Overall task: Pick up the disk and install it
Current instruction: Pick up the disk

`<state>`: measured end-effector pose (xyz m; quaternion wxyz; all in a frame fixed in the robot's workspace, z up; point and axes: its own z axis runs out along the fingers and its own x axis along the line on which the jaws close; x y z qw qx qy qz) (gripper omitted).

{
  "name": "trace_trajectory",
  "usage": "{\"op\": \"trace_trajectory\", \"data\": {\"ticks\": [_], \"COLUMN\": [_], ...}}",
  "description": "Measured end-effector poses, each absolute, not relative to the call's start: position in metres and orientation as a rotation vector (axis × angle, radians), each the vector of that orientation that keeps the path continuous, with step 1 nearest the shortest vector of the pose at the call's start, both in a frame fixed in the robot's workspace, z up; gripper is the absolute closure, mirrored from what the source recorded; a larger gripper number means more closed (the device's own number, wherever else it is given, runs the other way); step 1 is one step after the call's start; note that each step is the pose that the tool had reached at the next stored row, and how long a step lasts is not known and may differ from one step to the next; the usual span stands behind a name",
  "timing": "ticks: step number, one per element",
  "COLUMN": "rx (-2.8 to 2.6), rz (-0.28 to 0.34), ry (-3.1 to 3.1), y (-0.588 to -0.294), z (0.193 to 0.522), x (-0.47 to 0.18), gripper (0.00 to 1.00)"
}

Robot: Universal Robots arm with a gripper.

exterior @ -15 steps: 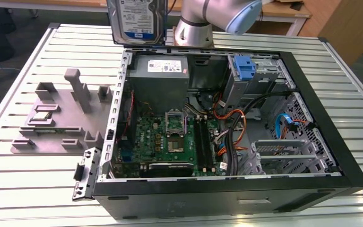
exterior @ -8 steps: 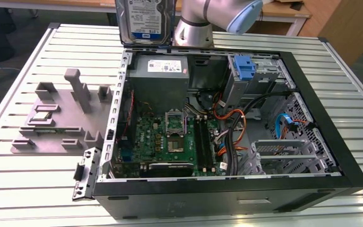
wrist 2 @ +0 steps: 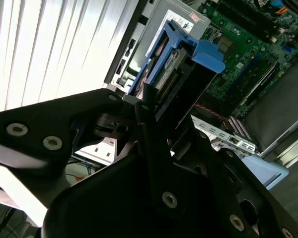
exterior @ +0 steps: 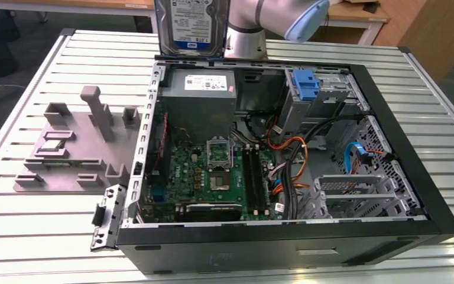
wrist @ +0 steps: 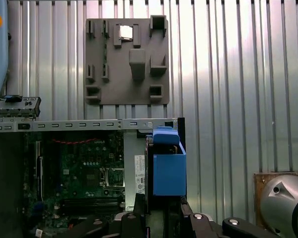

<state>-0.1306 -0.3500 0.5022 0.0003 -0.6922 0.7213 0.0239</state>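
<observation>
The disk (exterior: 193,26) is a silver hard drive with a blue-and-white label. It hangs upright above the far edge of the open computer case (exterior: 416,177), just in front of the arm (exterior: 250,29). In the second wrist view my gripper (wrist 2: 149,106) is shut on the disk (wrist 2: 181,64), with its black fingers clamped on either side of the blue carrier bracket. In the first wrist view the disk (wrist: 169,171) sticks out from my gripper (wrist: 161,206) over the case's edge, near the power supply and motherboard.
Inside the case lie a green motherboard (exterior: 211,171), a grey power-supply box (exterior: 199,89), a lone blue bracket (exterior: 306,86) in the drive bay and loose cables (exterior: 290,160). A grey fixture plate (exterior: 69,148) with upright posts stands on the slatted table (exterior: 22,236) at the exterior view's left.
</observation>
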Motion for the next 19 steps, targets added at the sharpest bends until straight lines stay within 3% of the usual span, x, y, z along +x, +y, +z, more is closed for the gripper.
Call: {"op": "trace_trajectory", "data": {"ticks": [19], "rx": [-2.174], "rz": [0.075], "ry": [2.266], "y": [-0.3531], "z": [0.5021], "x": [-0.1203], "gripper": [0.65]}}
